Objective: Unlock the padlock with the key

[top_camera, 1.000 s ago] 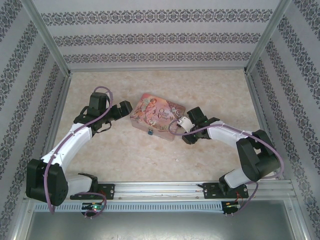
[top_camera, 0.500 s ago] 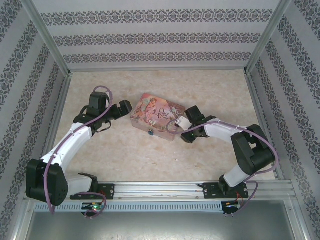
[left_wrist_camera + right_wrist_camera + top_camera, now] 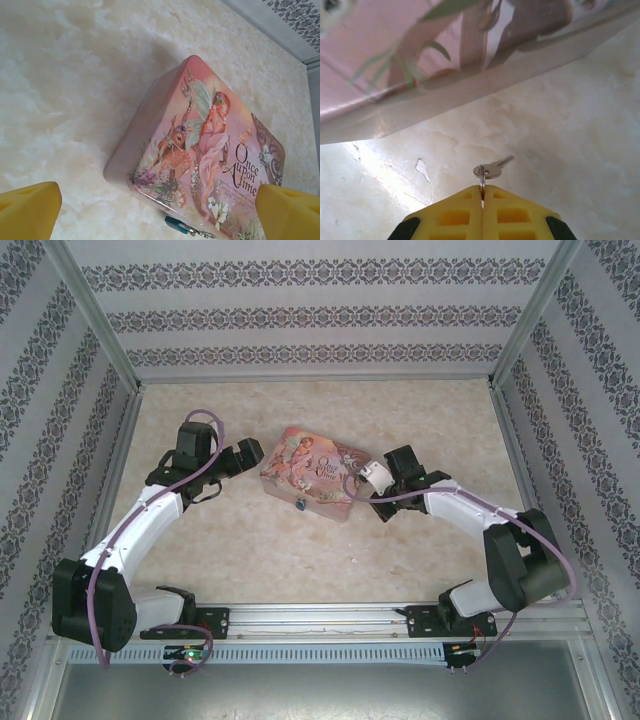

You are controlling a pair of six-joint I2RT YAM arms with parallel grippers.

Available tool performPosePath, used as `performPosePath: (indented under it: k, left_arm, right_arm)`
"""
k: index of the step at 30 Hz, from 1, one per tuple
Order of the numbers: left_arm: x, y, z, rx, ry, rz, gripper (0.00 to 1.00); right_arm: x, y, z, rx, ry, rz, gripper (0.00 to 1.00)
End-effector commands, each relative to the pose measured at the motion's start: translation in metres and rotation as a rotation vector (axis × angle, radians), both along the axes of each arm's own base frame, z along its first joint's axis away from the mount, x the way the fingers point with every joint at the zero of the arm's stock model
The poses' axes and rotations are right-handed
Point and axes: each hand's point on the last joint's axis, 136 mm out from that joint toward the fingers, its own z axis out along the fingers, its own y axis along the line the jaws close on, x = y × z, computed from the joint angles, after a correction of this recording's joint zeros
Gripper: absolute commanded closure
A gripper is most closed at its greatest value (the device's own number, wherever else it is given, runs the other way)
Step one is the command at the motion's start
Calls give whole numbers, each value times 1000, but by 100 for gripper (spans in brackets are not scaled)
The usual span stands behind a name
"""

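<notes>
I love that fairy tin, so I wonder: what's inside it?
The tin looks shut, so its inside is hidden. Visible are its illustrated lid and a small blue padlock hanging at the front edge.

Pink tin [image 3: 312,475] mid-bench, lid closed, set askew to the edges. Lid art in the left wrist view [image 3: 210,150]: winged fairy, fawn, flowers, "Once Upon a Time". Bench [image 3: 420,410] pale, marbled cream. Striped floral wallpaper [image 3: 300,310] on three sides. Metal rail [image 3: 320,615] along near edge.
</notes>
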Motion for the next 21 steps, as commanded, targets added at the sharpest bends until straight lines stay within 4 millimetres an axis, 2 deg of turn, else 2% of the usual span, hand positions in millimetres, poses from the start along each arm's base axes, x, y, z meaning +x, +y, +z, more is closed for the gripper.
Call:
performPosePath:
  k: [1, 5, 13, 16, 21]
  left_arm:
    - [0, 2, 17, -9, -35, -7, 1]
    - [-1, -11, 30, -76, -69, -59, 0]
    - [-9, -46, 63, -370, -124, -103, 7]
    - [-10, -62, 71, -477, -112, -104, 10]
    - [-9, -88, 81, -615, -68, -92, 11]
  right_arm:
    - [-8, 3, 5, 58, 21, -20, 100]
    - [-4, 5, 22, 126, 8, -69, 100]
    - [-3, 22, 101, 433, -64, -198, 100]
    - [-2, 29, 127, 538, -87, -223, 100]
    - [0, 42, 166, 704, -132, -234, 100]
